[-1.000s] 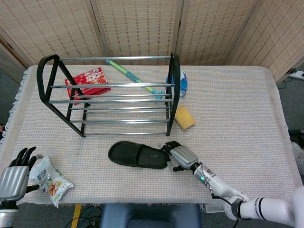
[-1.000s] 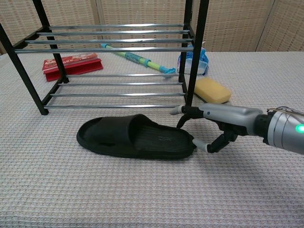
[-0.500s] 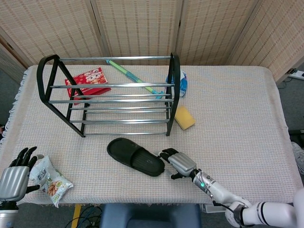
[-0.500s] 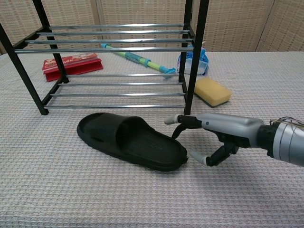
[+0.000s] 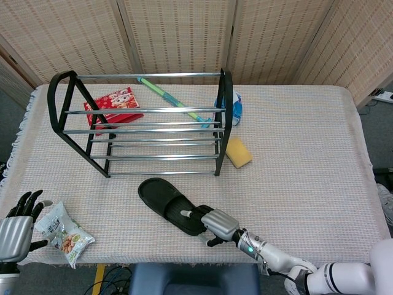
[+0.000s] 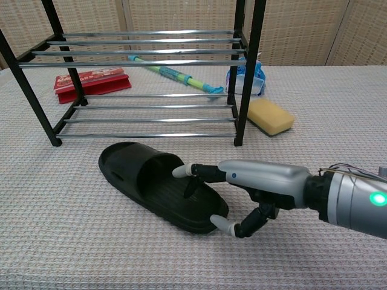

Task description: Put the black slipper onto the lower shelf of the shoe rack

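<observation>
1. At the lower left corner of the head view, the left hand (image 5: 15, 233) sat at the table's near edge with its fingers apart and nothing in them; a snack packet (image 5: 63, 232) lay just beside it on the cloth.
2. At the bottom centre of the head view, the right hand (image 5: 212, 222) reached in from the lower right. In the chest view its fingers (image 6: 196, 171) lay over the heel end of the black slipper (image 6: 154, 180) and its thumb curled under the sole's edge, with the hand (image 6: 254, 187) still open around the slipper's heel.
3. The slipper lay on the tablecloth (image 5: 307, 160) in the lower middle of the frame, angled with its toe toward the upper left, in front of the shoe rack (image 5: 141, 123) and apart from it.
4. A yellow sponge (image 5: 238, 152) lay just right of the rack's right front leg.
5. The rack stood in the upper left half of the head view, its lower shelf (image 6: 148, 107) bare of shoes.
6. Behind the rack lay a red box (image 5: 113, 103), a green stick (image 5: 172, 98) and a blue-and-white packet (image 5: 236, 107).
</observation>
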{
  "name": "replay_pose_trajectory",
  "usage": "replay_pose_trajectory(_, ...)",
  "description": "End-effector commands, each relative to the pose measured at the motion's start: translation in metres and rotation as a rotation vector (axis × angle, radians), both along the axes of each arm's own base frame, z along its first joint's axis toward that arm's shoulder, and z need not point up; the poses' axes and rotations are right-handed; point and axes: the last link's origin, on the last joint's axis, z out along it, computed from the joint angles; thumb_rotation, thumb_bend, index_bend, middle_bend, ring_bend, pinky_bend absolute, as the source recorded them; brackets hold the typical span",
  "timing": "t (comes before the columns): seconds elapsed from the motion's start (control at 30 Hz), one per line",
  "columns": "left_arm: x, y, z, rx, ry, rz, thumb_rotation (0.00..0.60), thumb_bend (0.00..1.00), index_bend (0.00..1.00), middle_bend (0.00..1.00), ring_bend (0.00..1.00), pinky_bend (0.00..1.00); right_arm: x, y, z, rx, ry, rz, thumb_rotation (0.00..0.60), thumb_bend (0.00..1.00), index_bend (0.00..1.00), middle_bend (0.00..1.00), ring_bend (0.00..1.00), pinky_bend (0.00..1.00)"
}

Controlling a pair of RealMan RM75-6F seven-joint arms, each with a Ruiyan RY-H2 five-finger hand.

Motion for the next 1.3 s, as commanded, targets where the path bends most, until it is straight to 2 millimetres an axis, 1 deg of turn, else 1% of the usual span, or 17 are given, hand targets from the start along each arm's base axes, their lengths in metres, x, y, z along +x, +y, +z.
replay_pose_trajectory(0.03,0.001,0.002,0.0,-0.003,0.005,-0.013,0.6,0.17,0.31,0.14,0.1,0.32,0.006,0.003,0.007,-0.01,-0.032,0.018,0.6,0.56,0.0,0.18,0.12,0.07)
replay_pose_trajectory(0.07,0.002,0.003,0.001,-0.006,0.01,-0.022,0.6,0.17,0.31,0.14,0.1,0.32,0.006,0.002,0.012,-0.024,-0.042,0.022,0.6,0.56,0.0,0.18,0.12,0.07)
replay_pose_trajectory(0.17,0.006,0.008,0.0,-0.02,0.022,-0.062,0.6,0.17,0.31,0.14,0.1,0.32,0.001,0.0,0.036,-0.091,-0.061,0.039,0.6,0.56,0.0,0.18,0.12,0.07)
replay_pose_trajectory(0.3,0.014,0.019,-0.002,-0.05,0.012,-0.137,0.6,0.17,0.31,0.15,0.1,0.32,-0.011,-0.001,0.078,-0.205,-0.049,0.069,0.6,0.56,0.0,0.18,0.12,0.07)
replay_pose_trajectory(0.37,0.019,0.024,-0.005,-0.068,0.013,-0.175,0.6,0.17,0.31,0.15,0.1,0.32,-0.016,0.001,0.096,-0.258,-0.048,0.075,0.6,0.56,0.0,0.18,0.12,0.07)
replay_pose_trajectory(0.4,0.022,0.028,-0.007,-0.08,0.014,-0.2,0.6,0.17,0.31,0.15,0.1,0.32,-0.02,0.003,0.108,-0.295,-0.045,0.076,0.6,0.56,0.0,0.18,0.12,0.07)
replay_pose_trajectory(0.6,0.041,0.048,-0.019,-0.148,0.007,-0.323,0.6,0.17,0.31,0.16,0.1,0.32,-0.045,0.016,0.164,-0.482,-0.025,0.054,0.6,0.57,0.0,0.19,0.12,0.07)
replay_pose_trajectory(0.7,0.05,0.058,-0.025,-0.18,-0.004,-0.37,0.6,0.17,0.31,0.16,0.1,0.32,-0.056,0.021,0.186,-0.571,-0.021,0.041,0.6,0.57,0.0,0.19,0.12,0.07)
replay_pose_trajectory(0.77,0.057,0.064,-0.03,-0.209,-0.008,-0.397,0.6,0.17,0.31,0.16,0.1,0.32,-0.062,0.025,0.197,-0.616,-0.018,0.03,0.6,0.57,0.0,0.19,0.12,0.07)
replay_pose_trajectory(0.87,0.072,0.071,-0.038,-0.255,-0.017,-0.464,0.6,0.17,0.3,0.16,0.1,0.32,-0.072,0.03,0.211,-0.672,-0.001,0.006,0.6,0.57,0.0,0.19,0.12,0.07)
replay_pose_trajectory(1.0,0.1,0.079,-0.055,-0.308,-0.066,-0.567,0.6,0.17,0.28,0.16,0.1,0.32,-0.081,0.034,0.223,-0.724,0.008,-0.035,0.6,0.57,0.0,0.19,0.12,0.07)
replay_pose_trajectory(1.17,0.139,0.086,-0.076,-0.415,-0.118,-0.695,0.6,0.17,0.28,0.17,0.1,0.32,-0.09,0.036,0.228,-0.742,0.018,-0.059,0.6,0.57,0.0,0.19,0.12,0.07)
replay_pose_trajectory(1.27,0.163,0.088,-0.091,-0.488,-0.147,-0.765,0.6,0.17,0.31,0.18,0.1,0.32,-0.093,0.037,0.229,-0.748,0.017,-0.073,0.6,0.57,0.0,0.19,0.12,0.07)
replay_pose_trajectory(1.3,0.172,0.088,-0.096,-0.516,-0.151,-0.788,0.583,0.17,0.31,0.19,0.12,0.32,-0.094,0.037,0.229,-0.75,0.019,-0.077,0.6,0.57,0.0,0.19,0.12,0.07)
